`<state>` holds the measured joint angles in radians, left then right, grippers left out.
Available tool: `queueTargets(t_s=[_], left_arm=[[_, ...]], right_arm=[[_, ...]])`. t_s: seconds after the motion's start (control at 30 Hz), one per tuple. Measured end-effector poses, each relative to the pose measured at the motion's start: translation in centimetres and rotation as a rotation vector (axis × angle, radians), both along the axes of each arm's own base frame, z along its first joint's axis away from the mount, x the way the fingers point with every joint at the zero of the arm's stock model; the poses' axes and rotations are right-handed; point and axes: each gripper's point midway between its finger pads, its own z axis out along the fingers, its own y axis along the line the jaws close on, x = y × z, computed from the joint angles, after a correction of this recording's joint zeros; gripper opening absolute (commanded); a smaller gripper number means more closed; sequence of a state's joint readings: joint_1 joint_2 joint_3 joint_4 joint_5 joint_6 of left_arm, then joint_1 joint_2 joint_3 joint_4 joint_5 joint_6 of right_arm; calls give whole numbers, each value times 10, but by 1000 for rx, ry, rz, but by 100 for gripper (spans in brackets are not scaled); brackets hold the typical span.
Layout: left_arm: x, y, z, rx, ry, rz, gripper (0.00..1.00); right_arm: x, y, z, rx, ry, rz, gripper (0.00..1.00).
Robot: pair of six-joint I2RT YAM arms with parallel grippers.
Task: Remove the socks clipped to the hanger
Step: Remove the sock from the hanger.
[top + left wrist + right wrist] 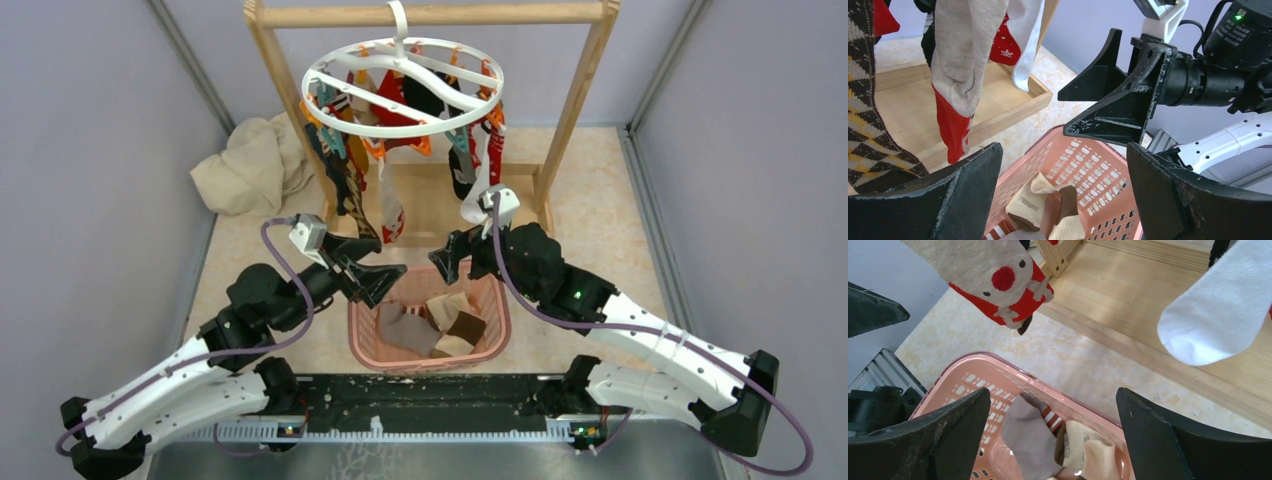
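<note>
My left gripper [383, 276] is spread wide with nothing between its fingers, and it hangs over the far left corner of the pink basket [498, 335]. My right gripper [445, 260] is spread just as wide and is also empty, over the far right part of that basket's rim. The two point at each other, close but apart. Below them, in the basket, lie a few loose socks [440, 325], grey, cream and brown. Just beyond the left gripper hangs a grey sock with a red toe [955, 75], and to its left a dark checked sock [345, 180], both clear of my fingers. On the far side of the right gripper the toe of a white sock [1215, 315] dangles above the wooden base board [430, 195]. All three are clipped to the hanger [400, 65], a white ring with spokes and orange and teal clips. It is hooked on the top rail of the wooden frame [440, 14] at the far middle of the table [600, 200], above and beyond both grippers. More socks [462, 170], red, black and striped, hang round the ring. At the far left, by the wall, a beige cloth [250, 165] lies in a heap.
</note>
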<state>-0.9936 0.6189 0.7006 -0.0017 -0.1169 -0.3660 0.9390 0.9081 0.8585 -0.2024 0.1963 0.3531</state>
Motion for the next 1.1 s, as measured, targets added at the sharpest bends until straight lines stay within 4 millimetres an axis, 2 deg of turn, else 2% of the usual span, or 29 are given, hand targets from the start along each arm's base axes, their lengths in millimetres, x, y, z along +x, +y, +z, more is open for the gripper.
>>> queueTargets(t_s=[0.27, 0.47, 0.67, 0.9, 1.1], left_arm=[[-2, -6, 5, -17, -26, -30, 99], [4, -23, -11, 40, -20, -57, 99], [22, -30, -25, 100, -1, 4, 99], [46, -19, -20, 104, -39, 144, 99], [63, -22, -24, 123, -88, 213, 88]], right_arm=[[0, 0, 0, 8, 6, -3, 97], [-1, 0, 0, 8, 7, -4, 97], [-1, -3, 0, 7, 11, -13, 97], [-3, -8, 6, 21, 0, -22, 96], [-3, -8, 6, 23, 4, -24, 96]])
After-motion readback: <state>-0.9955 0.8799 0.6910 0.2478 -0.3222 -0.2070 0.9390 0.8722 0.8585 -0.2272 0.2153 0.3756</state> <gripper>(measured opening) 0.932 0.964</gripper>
